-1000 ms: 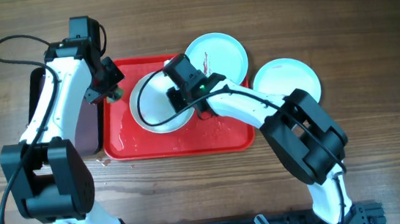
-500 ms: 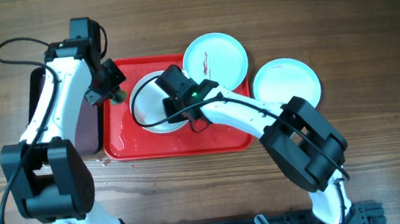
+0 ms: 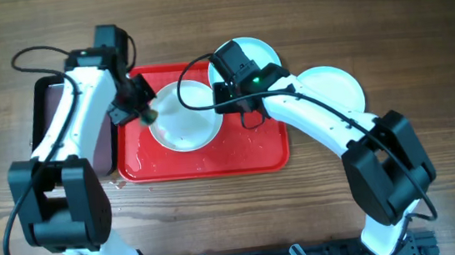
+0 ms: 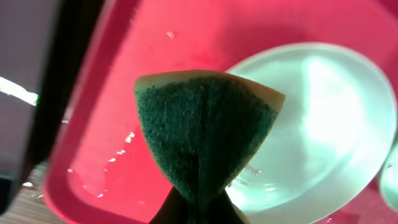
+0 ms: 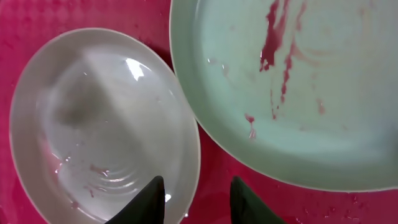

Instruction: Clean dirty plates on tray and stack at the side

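Red tray mid-table, long axis left–right in overhead view. White plate on tray's left half, wet, with faint reddish traces. Turquoise plate with dark red streaks over tray's far right corner, just beside white plate. Second turquoise plate on table right of tray. Left gripper clamped on green sponge by white plate's left rim. Right gripper jaws apart, over white plate's right rim; contact unclear. Black tray left of red tray.
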